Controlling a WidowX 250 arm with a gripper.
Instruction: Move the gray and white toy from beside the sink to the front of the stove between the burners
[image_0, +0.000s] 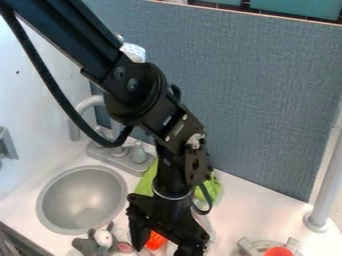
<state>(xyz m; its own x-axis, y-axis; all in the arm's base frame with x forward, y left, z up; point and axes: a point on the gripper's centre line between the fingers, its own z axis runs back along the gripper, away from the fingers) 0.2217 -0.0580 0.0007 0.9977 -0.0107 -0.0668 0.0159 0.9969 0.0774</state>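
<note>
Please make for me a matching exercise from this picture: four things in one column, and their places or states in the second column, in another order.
1. Sink
2. Green cloth
3. Grey-and-white toy
4. Orange thing

A. Seen between the gripper's fingers
B. Round, set into the counter
C. Shows on both sides of the arm
D. At the picture's bottom edge, left of the gripper

Pairs: 1-B, 2-C, 3-D, 4-A

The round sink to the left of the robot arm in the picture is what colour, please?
The sink is grey, seen best in the camera view.
</note>
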